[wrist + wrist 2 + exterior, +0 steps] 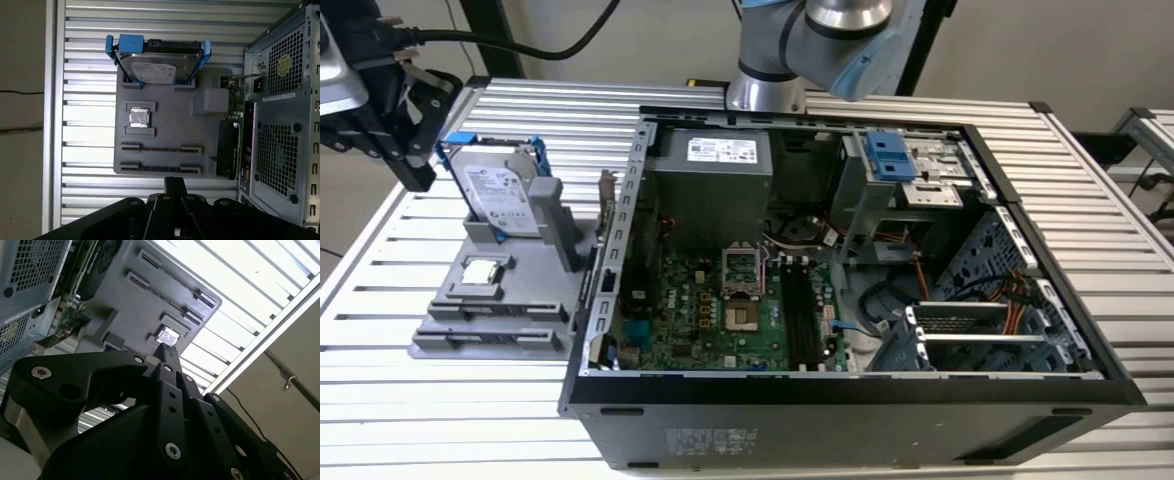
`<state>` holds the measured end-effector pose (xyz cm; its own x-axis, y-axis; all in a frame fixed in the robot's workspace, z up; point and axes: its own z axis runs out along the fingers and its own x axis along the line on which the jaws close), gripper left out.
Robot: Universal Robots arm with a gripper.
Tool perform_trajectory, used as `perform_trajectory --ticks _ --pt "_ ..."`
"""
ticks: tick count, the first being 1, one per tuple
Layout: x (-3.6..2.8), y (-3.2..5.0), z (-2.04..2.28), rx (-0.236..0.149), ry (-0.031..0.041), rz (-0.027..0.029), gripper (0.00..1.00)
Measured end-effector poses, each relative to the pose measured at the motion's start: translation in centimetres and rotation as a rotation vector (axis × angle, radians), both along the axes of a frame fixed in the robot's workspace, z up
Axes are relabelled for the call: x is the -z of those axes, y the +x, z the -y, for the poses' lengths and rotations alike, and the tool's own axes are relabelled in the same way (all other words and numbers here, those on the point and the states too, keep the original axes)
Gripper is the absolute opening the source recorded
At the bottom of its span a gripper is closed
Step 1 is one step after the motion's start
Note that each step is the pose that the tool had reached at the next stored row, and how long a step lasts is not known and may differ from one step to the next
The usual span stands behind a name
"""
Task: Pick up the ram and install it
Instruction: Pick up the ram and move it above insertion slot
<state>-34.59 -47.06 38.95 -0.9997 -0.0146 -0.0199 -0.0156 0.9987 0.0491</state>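
**Claw** (pixel 175 182): black, its two fingers pressed together at the tip and pinching nothing. It hangs in the air and touches no part. In both wrist views its own linkage hides the nearest stretch of the scene. In the exterior view the claw (pixel 416 175) sits raised at the exterior view's left, partly cut off by the picture's edge.

**Holder** (pixel 165 115): a grey block resting on the slatted table (pixel 85 100). In the first wrist view the claw tip lies just off the holder's edge, on the side that carries two long slots.

**Ram** (pixel 161 149): hard to make out. Each slot shows a thin dark strip, seen edge-on between its end brackets. Board colour, chips and label cannot be told. The strips are apart from the claw.

**Processor chip** (pixel 139 118): small, square and silver, seated in a recess just past the slots.

**Hard drive** (pixel 157 67): held in a blue frame, standing on edge at the holder's far end.

**Expansion card** (pixel 227 150): upright between the holder and the computer case (pixel 854 420).

**Case interior:** the case lies with its open side up, exposing the motherboard (pixel 694 300). Long dark memory slots (pixel 801 310) run beside the processor socket; whether they are filled cannot be told.

**Arm** (pixel 814 40): rises behind the case, cut off at the top.
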Motion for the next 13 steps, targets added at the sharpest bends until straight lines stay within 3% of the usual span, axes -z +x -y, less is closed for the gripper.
perform_trajectory --ticks 13 --pt "-0.02 0.0 0.0 -0.041 0.0 -0.0001 0.0"
